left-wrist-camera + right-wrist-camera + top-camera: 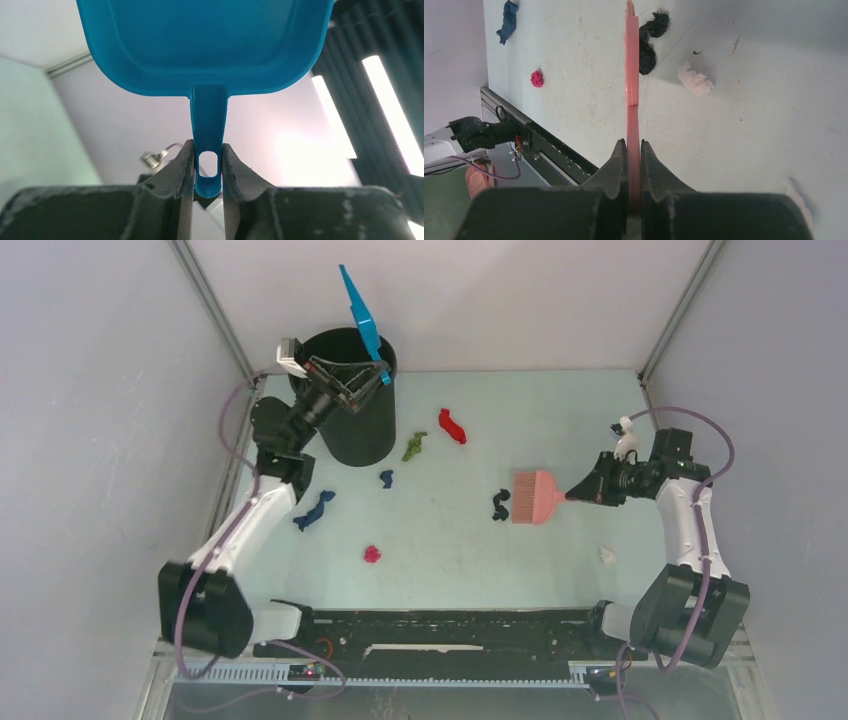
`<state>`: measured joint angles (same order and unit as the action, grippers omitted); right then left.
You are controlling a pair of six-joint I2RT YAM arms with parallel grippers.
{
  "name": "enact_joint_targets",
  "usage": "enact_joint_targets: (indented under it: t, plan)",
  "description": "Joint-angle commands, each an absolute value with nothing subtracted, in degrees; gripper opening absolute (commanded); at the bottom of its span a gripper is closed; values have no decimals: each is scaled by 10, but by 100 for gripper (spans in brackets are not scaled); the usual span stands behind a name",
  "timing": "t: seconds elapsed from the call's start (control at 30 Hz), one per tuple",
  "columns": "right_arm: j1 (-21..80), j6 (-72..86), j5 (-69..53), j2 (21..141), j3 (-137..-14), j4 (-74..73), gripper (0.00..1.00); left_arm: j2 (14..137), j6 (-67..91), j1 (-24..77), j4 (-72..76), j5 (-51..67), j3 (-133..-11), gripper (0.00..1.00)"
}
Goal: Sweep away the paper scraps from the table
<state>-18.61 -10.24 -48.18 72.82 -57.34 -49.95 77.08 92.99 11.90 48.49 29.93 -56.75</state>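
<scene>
Paper scraps (372, 553) look light and soft; I'd push them, not pinch. A black one (500, 504) sits just beside my brush (538, 497), its handle squeezed by the right gripper (578, 492). Others lie past it. Far off, the left gripper (372, 372) clamps the dustpan (358, 310).

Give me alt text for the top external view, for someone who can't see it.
The left hand holds a blue dustpan raised above a black bin, while the right hand holds a pink brush beside a black scrap on the table. Other coloured paper scraps lie scattered mid-table.
</scene>
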Motion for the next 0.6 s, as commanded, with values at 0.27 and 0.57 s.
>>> enact_joint_targets:
  t: [0.27,0.57]
  plan:
    - [133,-99,-362,688,-639,-432,0,460,353,176,-261,185,-529,0]
    - [266,36,-395,864,-794,-324,0,332,330,176,-355,72,-461,0]
